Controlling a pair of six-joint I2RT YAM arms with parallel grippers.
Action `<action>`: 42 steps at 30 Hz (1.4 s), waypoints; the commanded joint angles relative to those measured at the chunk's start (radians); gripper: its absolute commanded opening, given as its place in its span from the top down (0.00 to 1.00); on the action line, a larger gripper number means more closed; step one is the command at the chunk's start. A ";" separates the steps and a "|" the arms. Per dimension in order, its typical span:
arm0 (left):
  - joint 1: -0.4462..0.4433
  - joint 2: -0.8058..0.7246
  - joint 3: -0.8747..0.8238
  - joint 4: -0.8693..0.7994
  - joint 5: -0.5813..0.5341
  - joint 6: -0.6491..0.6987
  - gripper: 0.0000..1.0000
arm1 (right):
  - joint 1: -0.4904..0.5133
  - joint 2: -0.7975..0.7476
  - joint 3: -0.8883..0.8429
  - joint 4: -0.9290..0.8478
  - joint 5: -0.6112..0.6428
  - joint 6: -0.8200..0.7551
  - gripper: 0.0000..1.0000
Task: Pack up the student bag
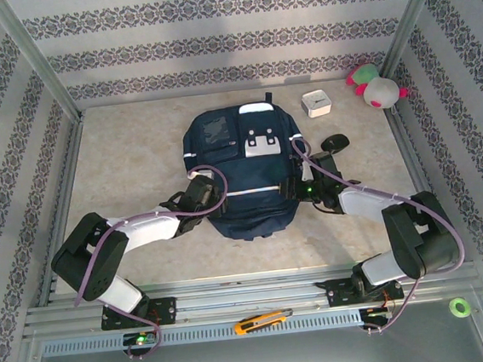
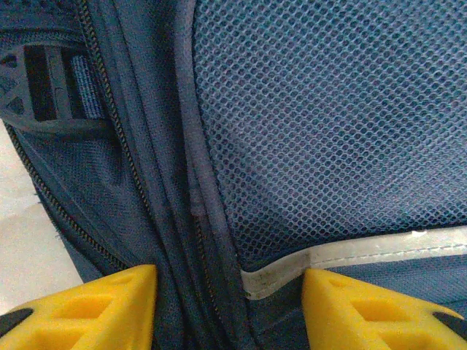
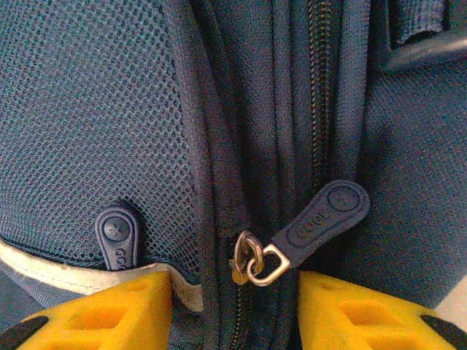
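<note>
Lying nearest, on the metal rail at 6 o'clock from the table's middle, is an orange utility knife. A green tape roll sits at about 4 o'clock, well apart from it.

Past the rail, the student bag lies flat in the middle of the table, front side up, its top toward 12 o'clock. The left gripper presses on the bag's edge at 8 o'clock and the right gripper on its edge at 4 o'clock. Each arm's purple cable arches over the fabric there.

In the left wrist view the yellow fingers stand apart astride a piped seam. Blue mesh and a pale reflective stripe lie beyond them. Whether they pinch the fabric I cannot tell. A black buckle sits at 10 o'clock.

In the right wrist view the fingers also stand apart, either side of the zipper track. A metal ring and its dark blue zipper pull lie just beyond the gap. Whether anything is pinched I cannot tell. The pull carries pressed lettering too small to read. A smaller tab at 9 o'clock bears a round emblem.

Farther off, a black rounded object rests at 3 o'clock from the bag. A white box sits at 1 o'clock. A pink, green and white plush toy is at 2 o'clock, in the far corner.
</note>
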 commanded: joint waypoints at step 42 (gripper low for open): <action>0.379 -0.183 -0.607 1.203 -0.151 0.792 0.01 | -0.303 -0.281 -0.292 0.517 0.298 -0.444 0.02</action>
